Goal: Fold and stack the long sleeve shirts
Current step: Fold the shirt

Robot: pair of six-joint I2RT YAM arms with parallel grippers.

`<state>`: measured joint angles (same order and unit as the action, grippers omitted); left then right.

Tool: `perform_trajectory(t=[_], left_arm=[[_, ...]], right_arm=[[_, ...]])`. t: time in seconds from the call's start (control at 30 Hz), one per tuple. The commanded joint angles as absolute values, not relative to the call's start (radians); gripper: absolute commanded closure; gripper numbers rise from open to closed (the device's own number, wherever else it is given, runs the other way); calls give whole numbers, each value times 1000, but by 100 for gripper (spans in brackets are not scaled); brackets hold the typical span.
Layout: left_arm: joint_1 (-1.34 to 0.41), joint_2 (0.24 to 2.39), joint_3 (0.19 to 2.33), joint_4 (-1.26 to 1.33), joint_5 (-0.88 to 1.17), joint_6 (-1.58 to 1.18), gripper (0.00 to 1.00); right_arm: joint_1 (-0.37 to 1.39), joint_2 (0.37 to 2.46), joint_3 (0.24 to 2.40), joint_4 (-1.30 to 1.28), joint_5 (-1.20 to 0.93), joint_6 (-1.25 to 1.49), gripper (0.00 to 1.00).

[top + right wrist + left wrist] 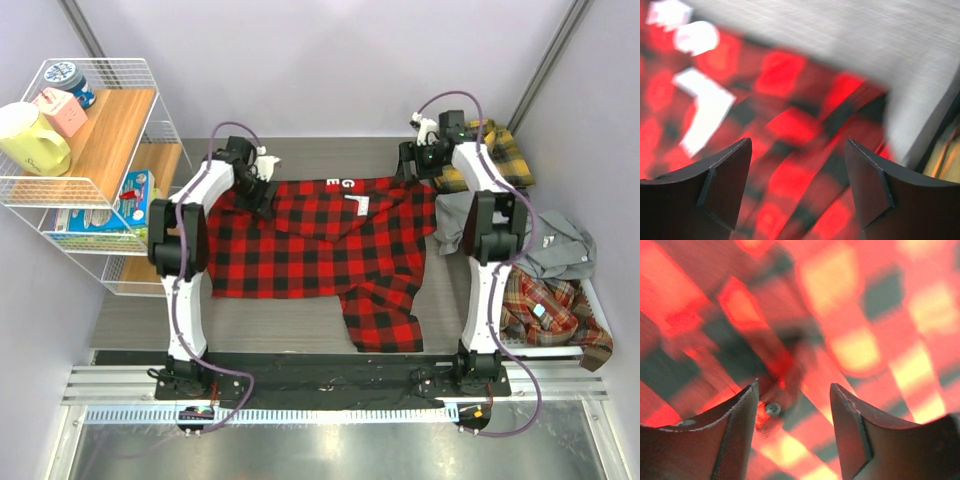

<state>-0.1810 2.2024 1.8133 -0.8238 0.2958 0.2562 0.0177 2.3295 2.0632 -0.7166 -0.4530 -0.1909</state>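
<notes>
4 flannel shirts show in the top view. The red-and-black check shirt (300,250) lies spread flat across the middle of the worktop (270,325). Its white block lettering (346,186) runs along the far side and 1 sleeve trails toward the near edge. The left pincer (262,190) sits low over the shirt's far left part, and the right pincer (422,165) sits low over its far right corner.

In the left wrist view the left pincer (794,386) is spread wide, its 2 fingers (737,435) well apart over blurred red check cloth. A small round silvery fastener (772,409) shows between them. I cannot tell whether the tips touch the cloth.

In the right wrist view the right pincer (798,142) is likewise spread, with nothing pinched. It hangs where the edge of the red-and-black check shirt (790,125) meets the bare grey worktop (840,40). The white block lettering (705,110) shows to the left of the fingers.

The yellow-and-black plaid shirt (497,150) is bunched at the far right corner, just behind the right arm. The grey shirt (560,250) lies crumpled along the right edge. The orange-brown plaid shirt (550,310) is heaped just nearer, touching it. A white wire shelf (110,135) stands off the left edge, carrying a pale yellow mug (30,140).
</notes>
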Motion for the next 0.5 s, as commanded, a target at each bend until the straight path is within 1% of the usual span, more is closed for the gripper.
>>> perform_trajectory(t=[0.0, 0.03, 0.07, 0.1, 0.17, 0.2, 0.23, 0.33, 0.37, 0.4, 0.47], left_arm=[[-181, 1899, 1663, -938, 494, 412, 38], [-179, 1863, 1623, -957, 505, 441, 27], [-181, 1821, 1536, -969, 518, 496, 26], [-179, 1757, 1498, -979, 525, 514, 26], [-178, 1692, 1380, -1006, 528, 563, 26], [-179, 1630, 1338, -1017, 528, 586, 26], [-178, 1599, 1300, -1022, 529, 603, 26], [-179, 1481, 1155, -1016, 520, 658, 26], [-179, 1453, 1117, -1002, 517, 673, 27], [-178, 1431, 1064, -993, 508, 689, 27], [-178, 1381, 1014, -971, 499, 709, 27]], right_arm=[[47, 1934, 1856, -728, -664, -334, 20], [57, 1890, 1797, -770, -664, -375, 20], [67, 1847, 1736, -793, -658, -414, 20], [80, 1800, 1621, -817, -654, -458, 20], [107, 1682, 1518, -948, -657, -625, 23], [118, 1646, 1417, -992, -649, -684, 25], [135, 1569, 1366, -1071, -626, -789, 27], [156, 1449, 1183, -1181, -600, -940, 31], [178, 1380, 1145, -1195, -582, -959, 32], [193, 1343, 1082, -1201, -572, -972, 32], [250, 1263, 1025, -1206, -540, -991, 34]])
